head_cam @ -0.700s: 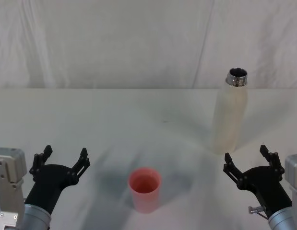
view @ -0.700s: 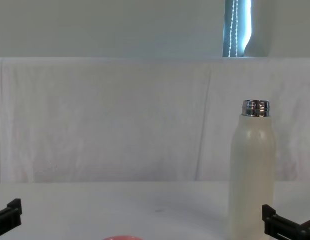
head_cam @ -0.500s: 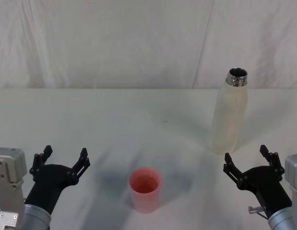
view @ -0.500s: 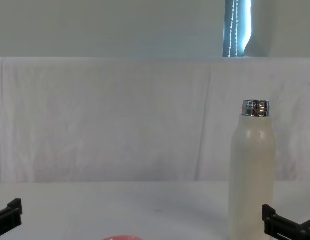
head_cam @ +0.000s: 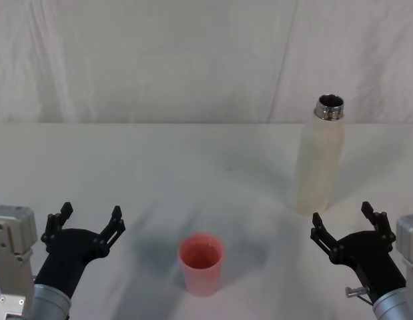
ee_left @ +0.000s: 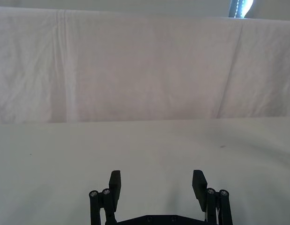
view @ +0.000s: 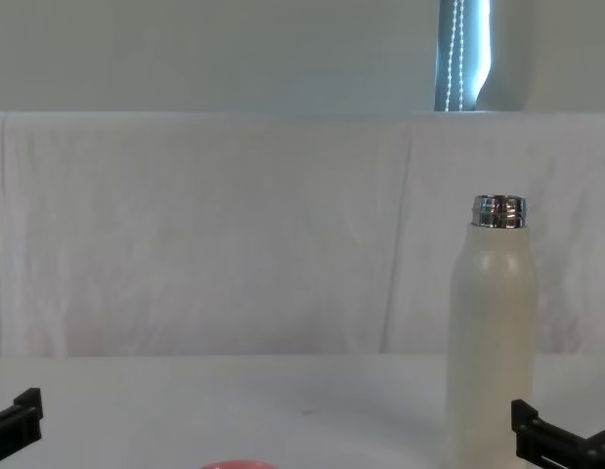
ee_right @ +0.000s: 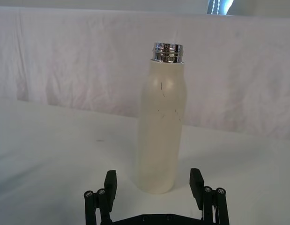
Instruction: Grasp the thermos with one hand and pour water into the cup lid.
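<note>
Nothing grasped yet — right end effector (head_cam: 345,224) spread wide, thermos (head_cam: 319,162) upright at its twelve o'clock, cup lid (head_cam: 201,263) unfilled.

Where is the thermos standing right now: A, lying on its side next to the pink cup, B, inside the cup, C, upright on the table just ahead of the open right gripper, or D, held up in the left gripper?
C: the thermos stands upright on the table, untouched, just beyond the open right gripper, apart from the cup lid.
</note>
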